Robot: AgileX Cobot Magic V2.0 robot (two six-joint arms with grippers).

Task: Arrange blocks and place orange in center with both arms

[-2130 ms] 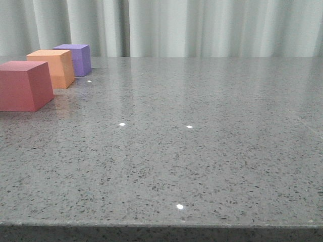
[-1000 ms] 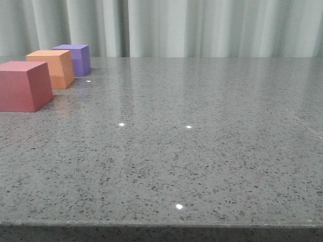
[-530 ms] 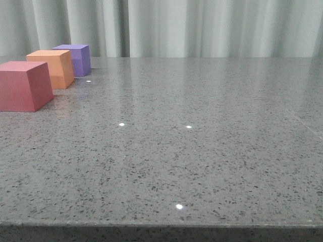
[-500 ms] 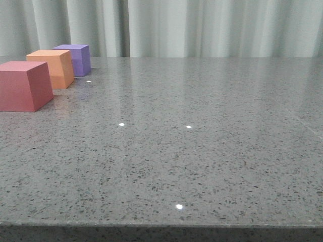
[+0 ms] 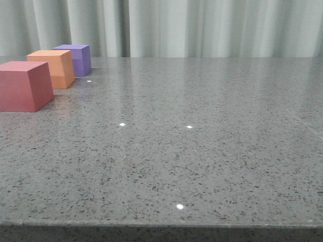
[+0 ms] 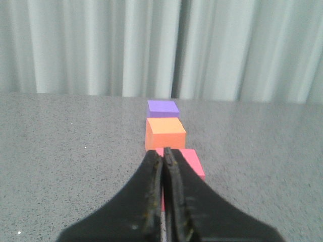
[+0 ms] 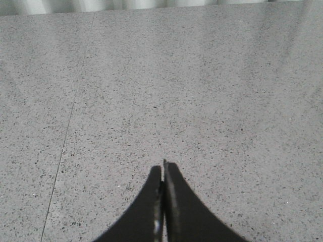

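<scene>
Left gripper (image 6: pixel 162 166) pinched closed, empty; right gripper (image 7: pixel 162 176) likewise. Orange cube (image 5: pixel 52 68) between red-pink cube (image 5: pixel 24 85) and purple cube (image 5: pixel 75 59); arrangement probably complete, pending retreat.

Left gripper (image 6: pixel 163 154) closed; right gripper (image 7: pixel 162 169) (likewise) closed

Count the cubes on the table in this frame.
3, in a row along the table's left side: the red-pink cube nearest the camera, the orange cube behind it in the middle, the purple cube farthest back by the curtain. None appears hidden.
</scene>
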